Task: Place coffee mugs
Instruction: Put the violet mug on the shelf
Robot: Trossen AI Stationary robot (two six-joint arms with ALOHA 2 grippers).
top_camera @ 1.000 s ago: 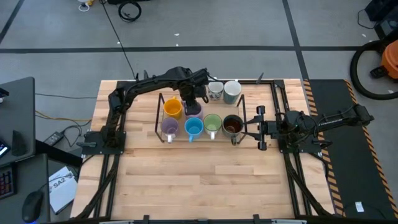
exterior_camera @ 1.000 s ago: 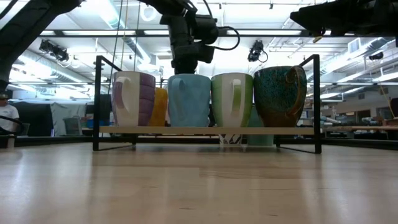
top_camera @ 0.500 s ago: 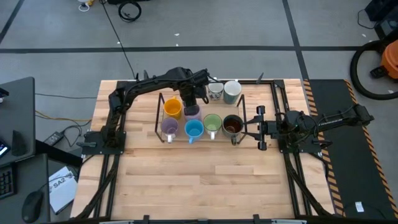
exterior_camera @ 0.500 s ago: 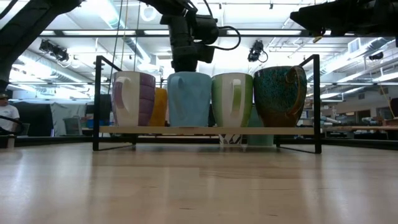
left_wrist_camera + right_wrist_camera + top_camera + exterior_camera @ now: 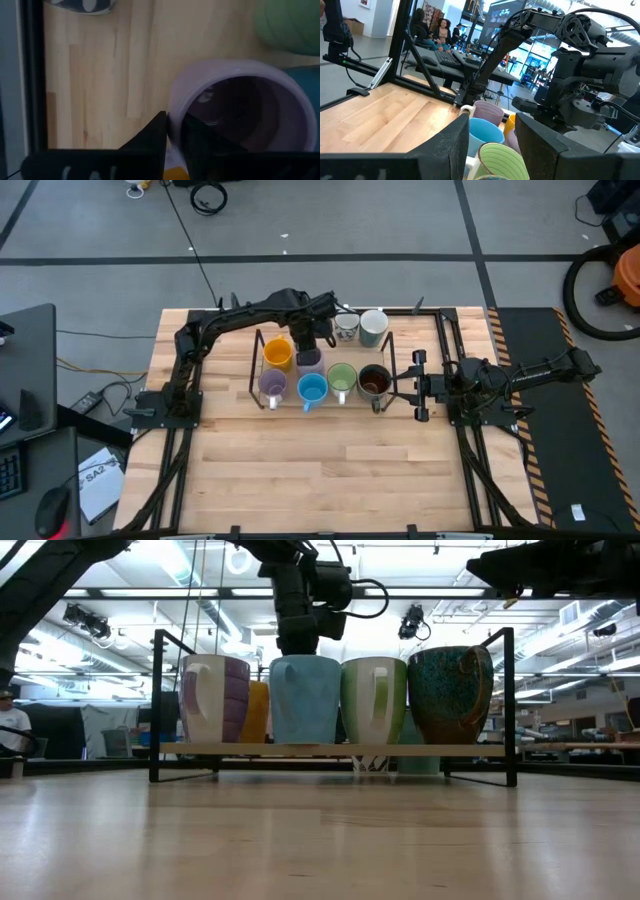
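Note:
My left gripper (image 5: 308,343) reaches over the black wire rack (image 5: 254,370) and is shut on a lavender mug (image 5: 310,361) in the rack's far row, next to the orange mug (image 5: 278,354). The near row holds a second lavender mug (image 5: 272,386), then the blue (image 5: 312,387), light green (image 5: 342,378) and dark brown (image 5: 374,382) mugs, all upright on the wooden shelf (image 5: 330,750). The white patterned mug (image 5: 346,327) and the pale grey-white mug (image 5: 373,328) stand on the table beyond the rack. My right gripper (image 5: 398,385) waits open, right of the dark mug. My left gripper pinches the lavender mug's rim (image 5: 172,112), one finger (image 5: 202,142) inside the mug and the other finger (image 5: 150,137) outside its wall. It comes from above, pointing down. The mug is upright; whether its base rests on the shelf is hidden behind the blue mug (image 5: 304,700).
The rack's upright black end frames (image 5: 510,705) stand at both ends of the shelf. Black rails (image 5: 445,340) run along the table's left and right sides. Bare wood (image 5: 330,470) lies near of the rack. People sit in the room beyond (image 5: 440,32).

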